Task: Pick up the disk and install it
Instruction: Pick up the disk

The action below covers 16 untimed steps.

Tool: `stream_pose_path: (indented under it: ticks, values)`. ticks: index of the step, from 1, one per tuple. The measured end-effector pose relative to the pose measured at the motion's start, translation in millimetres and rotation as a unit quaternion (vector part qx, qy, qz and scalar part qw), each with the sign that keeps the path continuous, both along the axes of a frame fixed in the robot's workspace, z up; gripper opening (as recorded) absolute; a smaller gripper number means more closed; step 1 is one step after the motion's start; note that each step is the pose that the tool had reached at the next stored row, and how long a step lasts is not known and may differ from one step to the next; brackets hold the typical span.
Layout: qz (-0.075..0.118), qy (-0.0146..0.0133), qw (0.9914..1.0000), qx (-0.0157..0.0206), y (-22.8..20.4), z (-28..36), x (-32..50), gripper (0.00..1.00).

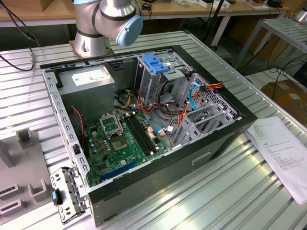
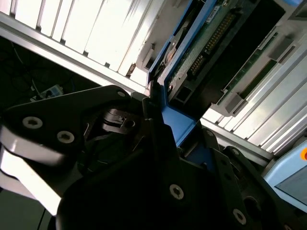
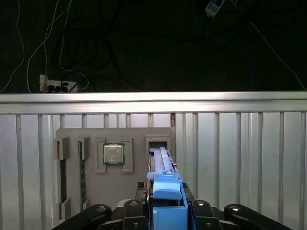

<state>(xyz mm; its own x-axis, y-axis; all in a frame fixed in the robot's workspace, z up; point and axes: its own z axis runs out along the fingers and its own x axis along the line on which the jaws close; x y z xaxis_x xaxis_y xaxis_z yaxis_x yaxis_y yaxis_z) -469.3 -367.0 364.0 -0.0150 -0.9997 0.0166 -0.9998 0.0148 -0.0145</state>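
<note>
Black pincer (image 3: 166, 203) tight around flat, blue-railed metal disk (image 3: 167, 188), upright above grey tray (image 3: 136, 136).

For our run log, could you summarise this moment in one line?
gripper: shut on disk | disk: on edge above tray slot

Workshop corner, evenly lit, with metal tables and a dark floor.
A ribbed aluminium table (image 1: 230, 191) carries loose printed sheets (image 1: 283, 153) at the exterior view's right. A second slatted metal table (image 1: 283, 28) stands beyond it, and a long wooden bench (image 1: 192, 12) runs behind. In the first wrist view, the dark floor (image 3: 144, 43) past the table edge holds tangled cables (image 3: 96, 48) and a white power strip (image 3: 57, 87).
</note>
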Motion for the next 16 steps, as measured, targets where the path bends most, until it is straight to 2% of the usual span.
stream_pose_path:
  ticks: [16]
  values:
    - [0.000, 0.0000, 1.00000, 0.0000, 0.0, 18.4, 0.0, 0.37]
